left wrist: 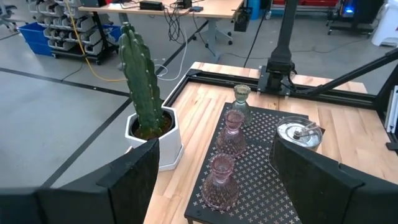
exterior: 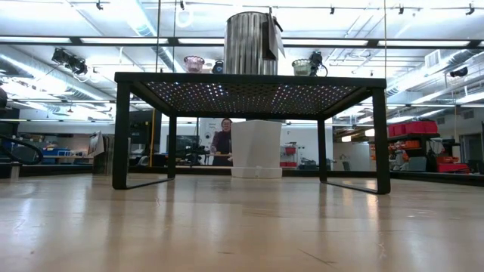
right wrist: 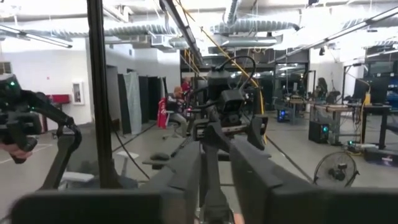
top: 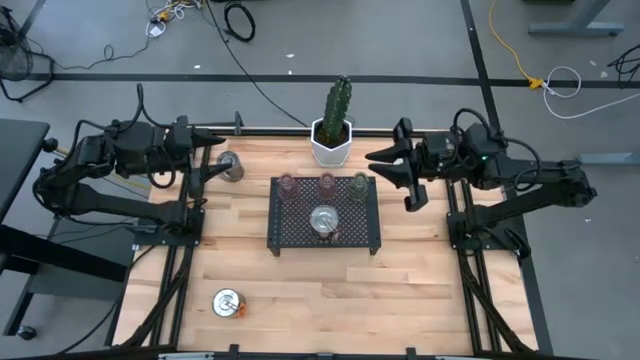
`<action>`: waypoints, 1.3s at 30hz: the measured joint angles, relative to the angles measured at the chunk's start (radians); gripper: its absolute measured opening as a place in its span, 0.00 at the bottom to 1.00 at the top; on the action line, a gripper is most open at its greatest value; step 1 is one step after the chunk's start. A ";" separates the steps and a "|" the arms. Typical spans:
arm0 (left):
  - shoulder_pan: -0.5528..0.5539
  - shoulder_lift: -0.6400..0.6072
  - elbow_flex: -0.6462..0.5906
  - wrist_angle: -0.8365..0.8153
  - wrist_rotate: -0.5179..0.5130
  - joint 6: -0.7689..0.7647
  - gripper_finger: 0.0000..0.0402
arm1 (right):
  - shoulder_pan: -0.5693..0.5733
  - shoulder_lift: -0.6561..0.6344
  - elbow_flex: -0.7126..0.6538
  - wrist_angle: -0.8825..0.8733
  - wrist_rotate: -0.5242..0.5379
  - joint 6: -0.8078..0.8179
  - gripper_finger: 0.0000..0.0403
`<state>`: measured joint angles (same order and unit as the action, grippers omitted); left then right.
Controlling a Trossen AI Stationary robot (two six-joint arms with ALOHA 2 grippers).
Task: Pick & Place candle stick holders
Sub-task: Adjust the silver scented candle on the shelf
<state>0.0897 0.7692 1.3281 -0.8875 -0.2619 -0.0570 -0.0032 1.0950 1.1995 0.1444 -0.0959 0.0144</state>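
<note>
Leftmost, the left gripper (top: 215, 160) is held over the far left part of the pale wooden plank table (top: 420, 285), its dark blocky fingers (left wrist: 127, 180) spread wide and nothing between them. Just beside it, a shiny silver metal holder (top: 231, 166) is seen standing on the wood; a second round silver metal holder (top: 228, 302) sits alone near the table's front left, well apart from everything else. At the centre, a black perforated mesh tray on legs (top: 290, 232) carries four holders: a third wide silver metal holder (top: 324, 220) in its middle, and along its far edge a row of three small glassy cups, a pinkish cup (top: 287, 184), a brownish cup (top: 326, 182) and a greenish cup (top: 359, 182). All are upright, their long axes vertical and mouths pointing up; in the left wrist view the glass cups show flared, faceted bases. Behind the tray, a white hexagonal pot (top: 331, 146) holds a tall ribbed green cactus (top: 338, 103). To the right, the right gripper (top: 405, 178) hangs above the wood beside the tray's far right corner, close to the greenish cup. Its flat dark fingers (right wrist: 183, 177) are parted only by a narrow slit, and nothing is gripped or touched.
</note>
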 joint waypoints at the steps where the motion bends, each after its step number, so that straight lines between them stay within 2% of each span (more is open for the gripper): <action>1: 0.000 0.000 0.000 0.000 0.000 0.000 0.79 | 0.000 0.003 0.000 0.000 0.000 0.003 0.25; 10: 0.000 0.000 0.000 -0.009 -0.004 -0.006 0.79 | 0.000 0.032 0.000 -0.014 0.034 0.084 0.60; 16: 0.000 0.000 0.000 -0.009 -0.011 -0.009 0.79 | 0.000 0.054 0.000 -0.013 -0.057 0.083 0.74; 21: 0.000 0.000 0.000 -0.009 -0.011 -0.009 0.79 | 0.001 0.064 0.000 -0.013 -0.061 0.115 0.77; 26: 0.000 0.000 0.000 -0.009 -0.011 -0.009 0.79 | 0.013 0.064 0.011 -0.028 -0.062 0.069 0.75; 34: 0.000 0.000 0.000 -0.009 -0.011 -0.009 0.79 | 0.030 0.120 0.182 -0.294 -0.050 -0.022 0.72; 39: 0.000 0.000 0.000 -0.009 -0.011 -0.009 0.79 | 0.045 0.178 0.259 -0.390 -0.053 -0.062 0.71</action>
<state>0.0898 0.7696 1.3281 -0.8967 -0.2733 -0.0658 0.0422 1.2731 1.4586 -0.2458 -0.1487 -0.0480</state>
